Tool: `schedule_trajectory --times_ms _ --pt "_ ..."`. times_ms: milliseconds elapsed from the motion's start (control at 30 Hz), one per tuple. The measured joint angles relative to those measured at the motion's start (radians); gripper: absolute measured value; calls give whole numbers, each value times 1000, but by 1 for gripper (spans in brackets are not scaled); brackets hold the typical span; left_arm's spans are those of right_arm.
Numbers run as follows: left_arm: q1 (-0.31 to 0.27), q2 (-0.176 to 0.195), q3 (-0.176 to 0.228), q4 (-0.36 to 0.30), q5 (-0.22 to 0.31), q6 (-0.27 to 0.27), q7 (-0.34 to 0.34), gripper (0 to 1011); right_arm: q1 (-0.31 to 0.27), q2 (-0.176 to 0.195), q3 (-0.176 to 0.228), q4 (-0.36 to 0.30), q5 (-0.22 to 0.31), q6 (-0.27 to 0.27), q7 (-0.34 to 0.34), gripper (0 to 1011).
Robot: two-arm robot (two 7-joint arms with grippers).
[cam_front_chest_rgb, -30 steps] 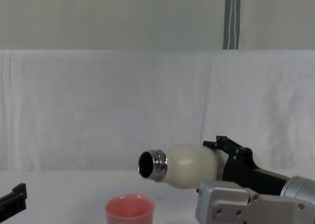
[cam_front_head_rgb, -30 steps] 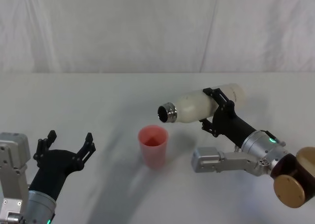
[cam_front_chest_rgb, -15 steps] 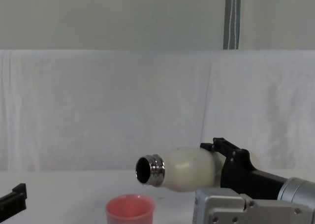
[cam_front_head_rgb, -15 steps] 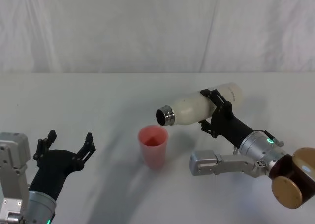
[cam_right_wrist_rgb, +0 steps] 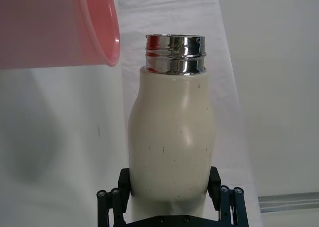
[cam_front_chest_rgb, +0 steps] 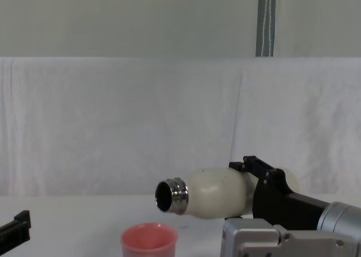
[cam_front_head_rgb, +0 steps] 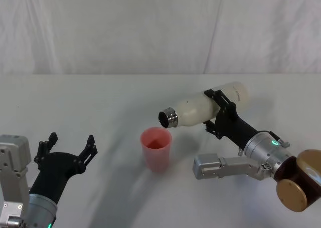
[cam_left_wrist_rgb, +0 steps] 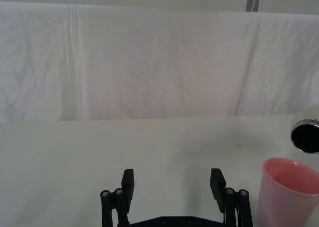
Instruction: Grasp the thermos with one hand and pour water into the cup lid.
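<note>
My right gripper (cam_front_head_rgb: 219, 110) is shut on the cream-white thermos (cam_front_head_rgb: 200, 108), holding it tipped nearly level above the table. Its open steel neck (cam_front_head_rgb: 168, 118) points left and slightly down, just above and to the right of the pink cup lid. The chest view has the thermos (cam_front_chest_rgb: 217, 192) over the cup lid, with the right gripper (cam_front_chest_rgb: 260, 183) around its body. From the right wrist, the thermos (cam_right_wrist_rgb: 172, 147) sits between the black fingers (cam_right_wrist_rgb: 110, 202) and the cup lid's rim (cam_right_wrist_rgb: 107, 30) lies beside the neck. The left gripper (cam_front_head_rgb: 67, 148) rests open at the near left, holding nothing.
A white cloth hangs as a backdrop behind the table. A grey boxy housing (cam_front_head_rgb: 218, 166) of the right arm is held low above the table, to the right of the cup lid. The left wrist view shows the cup lid beyond the open left gripper (cam_left_wrist_rgb: 174, 184).
The thermos has tipped a little further, its neck lowering and drifting slightly towards the cup lid. The left arm has not moved.
</note>
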Motion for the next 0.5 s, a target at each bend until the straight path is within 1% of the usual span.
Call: schedule_trajectory --times_ms 500 --pt "0 0 0 0 0 0 0 1001 12 3 -10 10 -10 -3 -11 952"
